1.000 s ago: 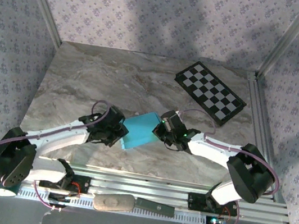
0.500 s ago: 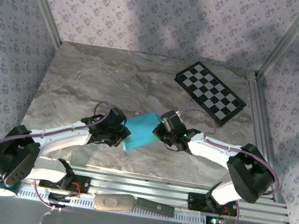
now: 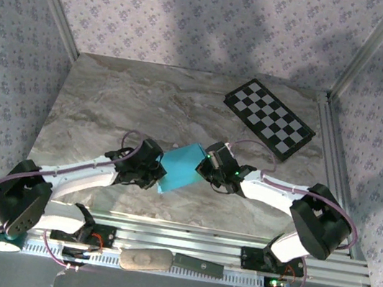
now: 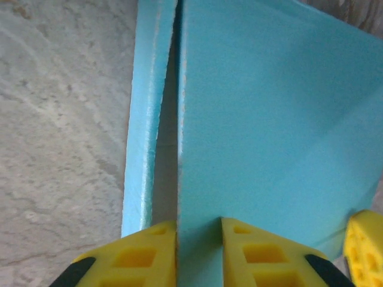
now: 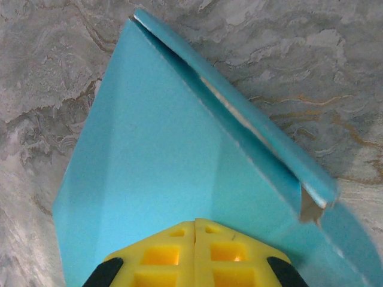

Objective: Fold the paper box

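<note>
Turquoise paper box (image 3: 179,167) between shut right fingers (image 5: 161,254) and left fingers (image 4: 134,263) astride its edge, grip unclear; checkerboard (image 3: 269,119) well apart.

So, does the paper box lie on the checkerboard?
No, the paper box is well apart from the checkerboard, which lies farther back and to the right.

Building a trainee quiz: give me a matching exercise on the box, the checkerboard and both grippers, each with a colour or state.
1 box
2 checkerboard
3 left gripper
4 right gripper

A fingers pressed together
B black-and-white squares
C turquoise, between the two arms
D fingers astride a box panel

Pairs: 1-C, 2-B, 3-D, 4-A
</note>
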{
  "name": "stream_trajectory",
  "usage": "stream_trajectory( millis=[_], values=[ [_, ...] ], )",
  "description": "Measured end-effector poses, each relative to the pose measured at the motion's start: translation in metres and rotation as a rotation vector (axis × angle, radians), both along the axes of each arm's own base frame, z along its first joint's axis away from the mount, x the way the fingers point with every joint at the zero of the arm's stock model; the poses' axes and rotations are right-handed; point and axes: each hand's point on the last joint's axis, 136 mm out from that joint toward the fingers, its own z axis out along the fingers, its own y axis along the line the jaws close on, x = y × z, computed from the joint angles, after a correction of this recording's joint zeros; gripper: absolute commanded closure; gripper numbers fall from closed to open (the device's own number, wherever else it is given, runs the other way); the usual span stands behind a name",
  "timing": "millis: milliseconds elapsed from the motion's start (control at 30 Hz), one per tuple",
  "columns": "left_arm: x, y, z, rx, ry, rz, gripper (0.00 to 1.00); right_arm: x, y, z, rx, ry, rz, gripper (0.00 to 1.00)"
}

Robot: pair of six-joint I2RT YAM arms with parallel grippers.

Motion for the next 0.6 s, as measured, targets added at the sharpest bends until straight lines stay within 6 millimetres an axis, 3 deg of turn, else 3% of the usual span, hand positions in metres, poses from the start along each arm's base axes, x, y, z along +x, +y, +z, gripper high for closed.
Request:
stream_trajectory(
  millis=[100,367,600],
  values=[
    [-0.007,0.009,-0.006,0.029,0.018,0.003,0.66,0.000,0.000,-0.001,-0.003,0.001,0.001,0.98],
    [-0.016,0.027,0.002,0.068,-0.002,0.009,0.65,-0.001,-0.002,-0.004,-0.023,0.001,0.007,0.98],
    [-0.021,0.034,0.001,0.103,-0.003,-0.002,0.64,0.000,0.000,-0.010,-0.040,0.010,0.017,0.98]
  ],
)
